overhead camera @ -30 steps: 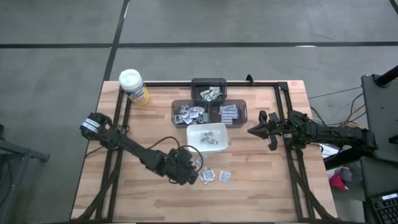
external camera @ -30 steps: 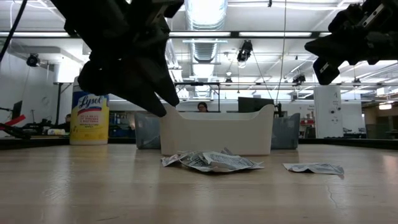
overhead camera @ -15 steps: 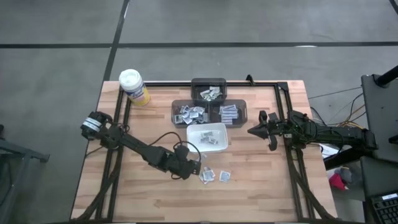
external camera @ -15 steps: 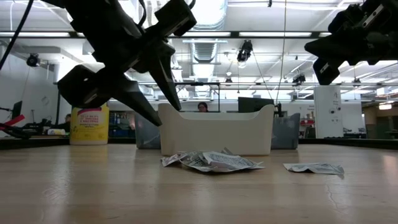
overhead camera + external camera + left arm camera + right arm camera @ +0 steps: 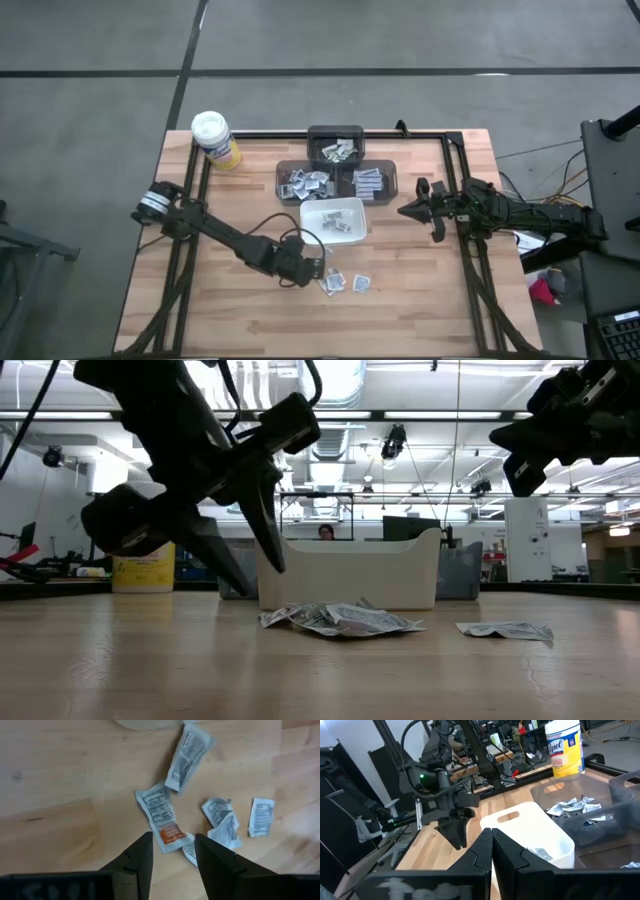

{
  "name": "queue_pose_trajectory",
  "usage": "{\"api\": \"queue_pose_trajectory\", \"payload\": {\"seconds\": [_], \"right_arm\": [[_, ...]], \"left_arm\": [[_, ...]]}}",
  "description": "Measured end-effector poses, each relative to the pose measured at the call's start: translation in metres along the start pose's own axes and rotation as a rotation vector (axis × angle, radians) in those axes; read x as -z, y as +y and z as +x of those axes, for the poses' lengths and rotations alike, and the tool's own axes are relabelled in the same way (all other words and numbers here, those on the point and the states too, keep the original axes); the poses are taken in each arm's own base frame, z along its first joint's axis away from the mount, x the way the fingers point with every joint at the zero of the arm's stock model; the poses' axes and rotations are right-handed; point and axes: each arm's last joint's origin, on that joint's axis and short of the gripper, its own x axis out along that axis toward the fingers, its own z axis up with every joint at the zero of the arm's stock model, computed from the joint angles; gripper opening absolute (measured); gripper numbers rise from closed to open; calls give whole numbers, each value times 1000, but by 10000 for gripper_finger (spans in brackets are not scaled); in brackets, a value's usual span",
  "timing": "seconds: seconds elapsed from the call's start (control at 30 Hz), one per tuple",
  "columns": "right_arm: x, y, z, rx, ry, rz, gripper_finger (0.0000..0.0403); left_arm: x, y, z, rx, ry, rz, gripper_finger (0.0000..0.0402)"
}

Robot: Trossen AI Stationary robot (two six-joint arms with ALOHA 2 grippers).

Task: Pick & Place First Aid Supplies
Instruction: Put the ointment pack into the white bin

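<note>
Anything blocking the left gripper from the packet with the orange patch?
Nothing visible. The left gripper hangs open right above the orange-patch packet, though other packets lie close around it, touching at both ends.

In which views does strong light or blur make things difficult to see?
Low view: bright ceiling lights leave the left gripper a dark silhouette. Left wrist view: packets evenly lit, print too small to read. Right wrist view: the arm's own body at the bottom edge is blurred.

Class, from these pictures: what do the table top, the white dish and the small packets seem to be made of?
Table top: wood with a slightly glossy finish, shown by its planks and grain. White dish: probably plastic, smooth and opaque, with a moulded handle slot. Packets: apparently printed foil or paper sachets, going by their crinkled, flat look.
</note>
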Motion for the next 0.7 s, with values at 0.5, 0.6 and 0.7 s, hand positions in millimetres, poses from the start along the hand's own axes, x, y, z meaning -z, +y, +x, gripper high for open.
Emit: {"api": "queue_pose_trajectory", "payload": {"seconds": [0.5, 0.6, 0.7], "right_arm": [[8, -6, 7, 35, 83, 27, 8], [9, -6, 8, 39, 94, 30, 8], [9, -7, 9, 42, 98, 32, 8]], "left_arm": [[4, -24, 6, -108, -37, 0, 138], [2, -27, 5, -126, -65, -11, 138], [0, -26, 9, -133, -71, -21, 138]]}}
